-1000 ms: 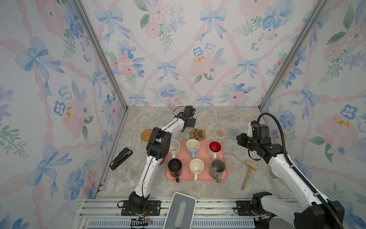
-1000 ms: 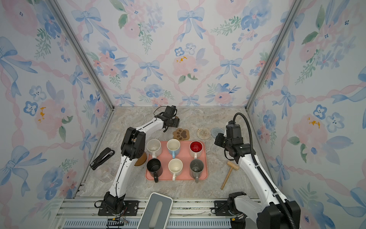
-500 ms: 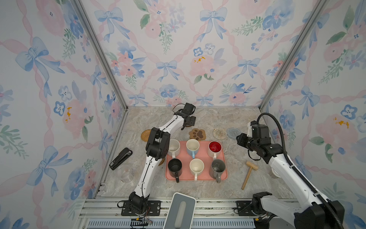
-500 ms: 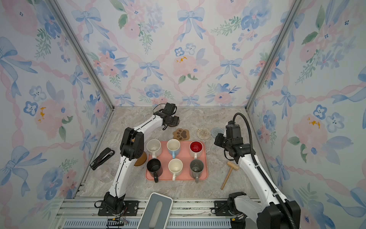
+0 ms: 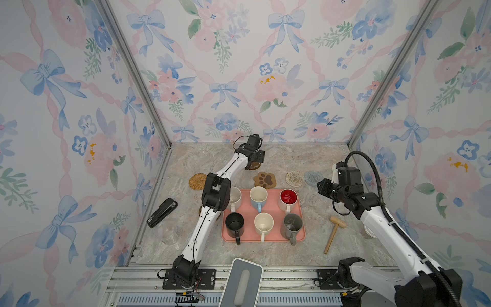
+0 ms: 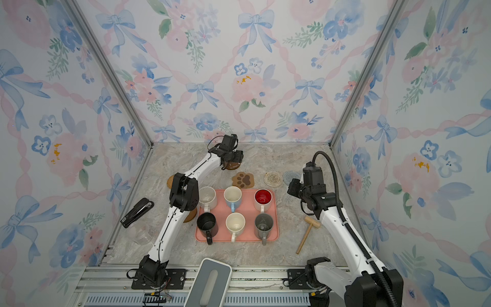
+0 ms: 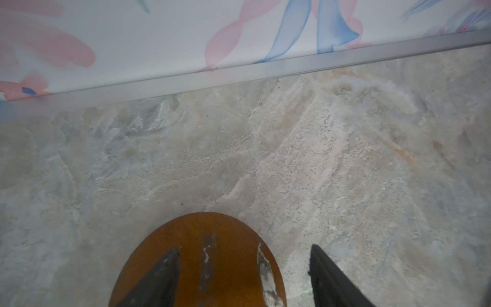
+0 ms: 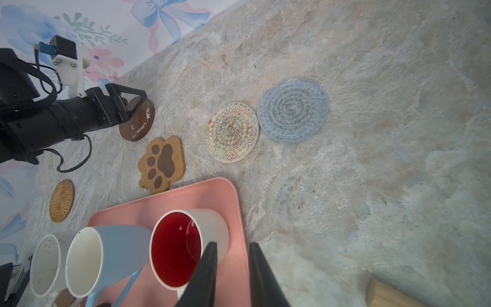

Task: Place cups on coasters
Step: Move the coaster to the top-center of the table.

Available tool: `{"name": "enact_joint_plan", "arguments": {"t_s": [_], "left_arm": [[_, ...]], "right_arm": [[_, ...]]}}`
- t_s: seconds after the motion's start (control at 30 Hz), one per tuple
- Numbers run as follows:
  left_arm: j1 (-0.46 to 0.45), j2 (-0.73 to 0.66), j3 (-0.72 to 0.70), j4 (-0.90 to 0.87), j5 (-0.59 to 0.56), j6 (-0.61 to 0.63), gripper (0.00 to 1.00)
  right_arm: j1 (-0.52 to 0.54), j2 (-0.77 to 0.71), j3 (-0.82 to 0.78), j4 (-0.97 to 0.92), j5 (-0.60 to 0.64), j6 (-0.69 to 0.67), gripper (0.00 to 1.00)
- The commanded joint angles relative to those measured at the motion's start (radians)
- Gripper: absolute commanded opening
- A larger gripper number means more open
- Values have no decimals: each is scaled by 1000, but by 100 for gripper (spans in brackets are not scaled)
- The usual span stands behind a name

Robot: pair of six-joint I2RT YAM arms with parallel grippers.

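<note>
Nearest, the pink tray point(image 5: 273, 206) holds all six cups upright in two rows, handles turned toward the near edge: black point(image 5: 234, 222), cream point(image 5: 263, 224) and grey point(image 5: 292, 223) in front, speckled cream point(image 5: 235, 198), light blue point(image 5: 258, 195) and red-lined white point(image 5: 288, 197) behind. None sits on a coaster yet. One brown round coaster point(image 6: 191, 215) peeks out from under the left arm, just left of the tray. The right gripper point(image 8: 231, 247) hangs beside the tray's far right corner, its jaws only narrowly parted and empty, probably waiting its turn.

Farther back lie the rattan point(image 5: 197, 181), paw-print point(image 5: 265, 180), cream woven point(image 5: 295, 178) and blue woven point(image 5: 313, 177) coasters, spaced so each can take a cup. Farthest, the left gripper point(image 7: 243, 248) is spread over the second brown coaster point(image 7: 212, 231), one finger above it, one beside it, seemingly positioning it clear of the row
</note>
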Motion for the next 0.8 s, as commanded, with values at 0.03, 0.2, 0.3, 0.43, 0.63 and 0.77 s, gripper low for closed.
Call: {"name": "enact_joint_plan", "arguments": {"t_s": [0.03, 0.2, 0.3, 0.43, 0.63, 0.77], "left_arm": [[12, 24, 35, 34, 48, -15, 74], [17, 39, 35, 73, 58, -15, 74], [18, 48, 35, 94, 57, -14, 74], [25, 62, 35, 132, 61, -15, 74], [27, 79, 35, 184, 72, 23, 74], [27, 86, 36, 192, 69, 70, 74]], "right_arm": [[14, -28, -1, -42, 7, 3, 25], [16, -46, -3, -64, 16, -2, 25], [16, -53, -2, -76, 22, -4, 25], [16, -58, 3, -89, 25, -7, 25], [17, -62, 10, -104, 28, -9, 25], [17, -67, 10, -113, 33, -10, 25]]}}
